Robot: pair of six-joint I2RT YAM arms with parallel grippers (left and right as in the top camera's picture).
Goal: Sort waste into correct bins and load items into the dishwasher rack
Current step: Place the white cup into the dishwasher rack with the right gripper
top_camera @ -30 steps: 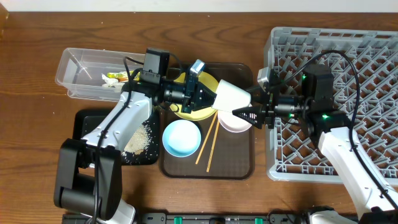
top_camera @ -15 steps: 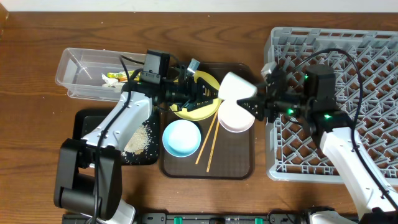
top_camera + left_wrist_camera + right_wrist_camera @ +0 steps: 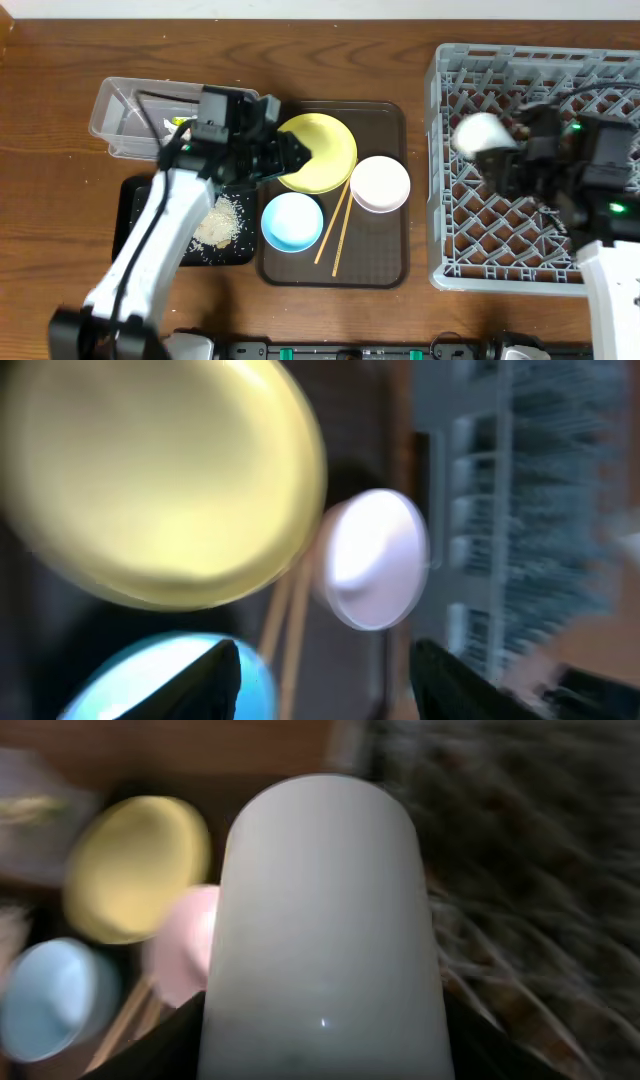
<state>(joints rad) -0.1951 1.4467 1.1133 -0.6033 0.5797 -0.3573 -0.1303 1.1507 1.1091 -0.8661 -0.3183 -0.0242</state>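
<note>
While the pale cup (image 3: 482, 133) is pinched by the right gripper (image 3: 515, 150) above the dishwasher rack's (image 3: 560, 90) left side, the left gripper (image 3: 295, 158) is seen spread over the yellow plate's (image 3: 325, 150) left edge.

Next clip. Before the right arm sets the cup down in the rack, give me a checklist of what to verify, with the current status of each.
1. Grip on the pale cup: ok, it sits between the fingers of the right gripper.
2. Cup above the dishwasher rack: ok, over its left part.
3. Pegs beneath the cup free: cannot tell, blurred.
4. The left gripper open and empty: ok, at the edge of the yellow plate.
5. Arms apart: ok.
6. Loading finished: not ok; plate, white bowl, blue bowl and chopsticks lie on the brown tray.
</note>
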